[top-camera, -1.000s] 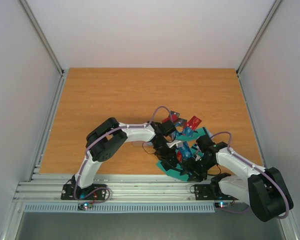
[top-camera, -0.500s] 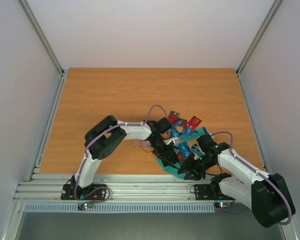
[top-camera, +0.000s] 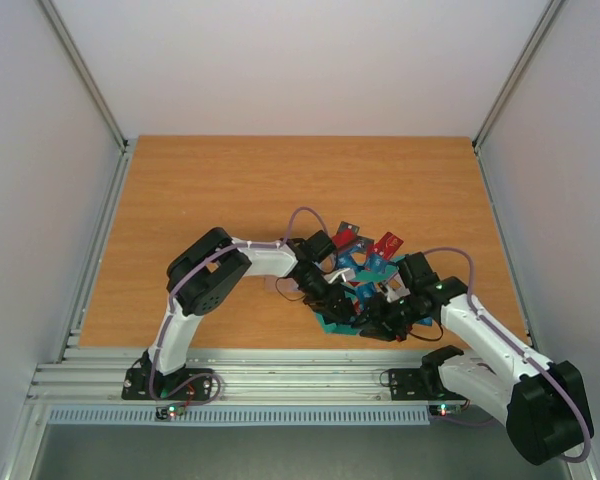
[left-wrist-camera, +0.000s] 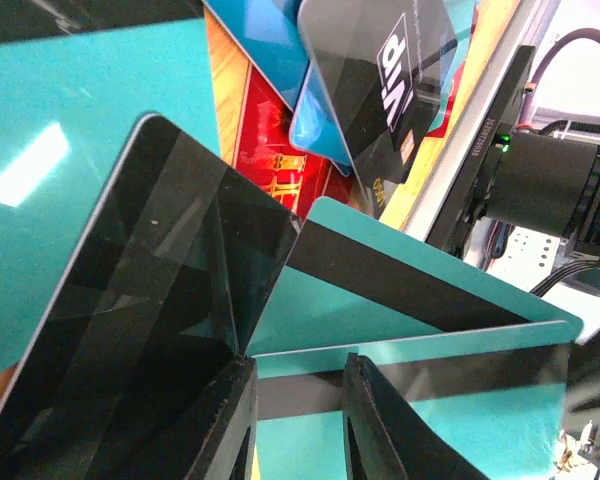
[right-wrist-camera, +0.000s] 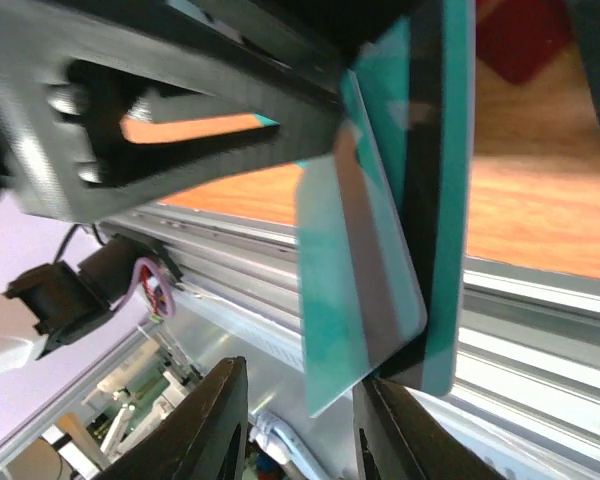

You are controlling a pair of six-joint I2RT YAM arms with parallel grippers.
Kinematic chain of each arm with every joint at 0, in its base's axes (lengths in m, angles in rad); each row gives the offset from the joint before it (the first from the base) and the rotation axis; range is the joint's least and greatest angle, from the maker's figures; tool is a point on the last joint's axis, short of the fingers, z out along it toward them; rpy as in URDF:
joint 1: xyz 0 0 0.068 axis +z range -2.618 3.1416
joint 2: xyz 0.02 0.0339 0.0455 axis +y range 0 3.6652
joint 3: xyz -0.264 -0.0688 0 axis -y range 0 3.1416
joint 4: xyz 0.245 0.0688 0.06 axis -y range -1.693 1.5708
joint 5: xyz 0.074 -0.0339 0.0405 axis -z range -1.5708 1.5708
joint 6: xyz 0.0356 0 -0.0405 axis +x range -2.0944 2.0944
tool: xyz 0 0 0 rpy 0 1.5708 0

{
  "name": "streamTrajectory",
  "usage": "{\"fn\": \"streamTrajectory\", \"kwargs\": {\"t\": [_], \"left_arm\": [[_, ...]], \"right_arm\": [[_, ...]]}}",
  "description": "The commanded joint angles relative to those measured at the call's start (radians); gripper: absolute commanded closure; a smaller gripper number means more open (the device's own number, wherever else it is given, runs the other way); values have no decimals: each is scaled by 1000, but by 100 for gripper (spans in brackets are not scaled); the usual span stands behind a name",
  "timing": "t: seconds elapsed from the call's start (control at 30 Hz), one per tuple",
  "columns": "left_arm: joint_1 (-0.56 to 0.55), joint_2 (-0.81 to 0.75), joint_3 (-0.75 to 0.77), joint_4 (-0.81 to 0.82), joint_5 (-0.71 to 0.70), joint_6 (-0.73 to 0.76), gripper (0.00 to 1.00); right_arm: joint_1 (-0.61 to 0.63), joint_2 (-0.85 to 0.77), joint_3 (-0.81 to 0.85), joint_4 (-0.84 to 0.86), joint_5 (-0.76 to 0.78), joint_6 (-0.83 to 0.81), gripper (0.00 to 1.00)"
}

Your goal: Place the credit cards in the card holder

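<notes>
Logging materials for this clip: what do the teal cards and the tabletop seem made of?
Teal cards: probably glossy plastic; thin, and one shows a bright glare patch. Tabletop: likely wood-look laminate or veneer; orange-brown grain, fairly matte.

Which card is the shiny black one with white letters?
Find the heap of thin plastic cards near the front edge of the brown wooden table. In the left wrist view, the shiny black card lies at the top, overlapping a light blue card. Only it bears white VIP lettering.
</notes>
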Motion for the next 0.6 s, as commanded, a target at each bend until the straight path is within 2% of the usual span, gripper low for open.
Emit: {"fn": "streamTrajectory", "kwargs": {"t": [0.0, 0.33, 0.57], "left_arm": [[-19, 18, -29, 22, 19, -34, 73], [-6, 24, -21, 43, 32, -61, 73], [2, 31, -5, 34, 32, -60, 73]], "right_arm": [[-3, 4, 43, 144, 65, -4, 70], [1, 116, 75, 145, 81, -32, 73], [7, 187, 95, 119, 107, -53, 86]]}}
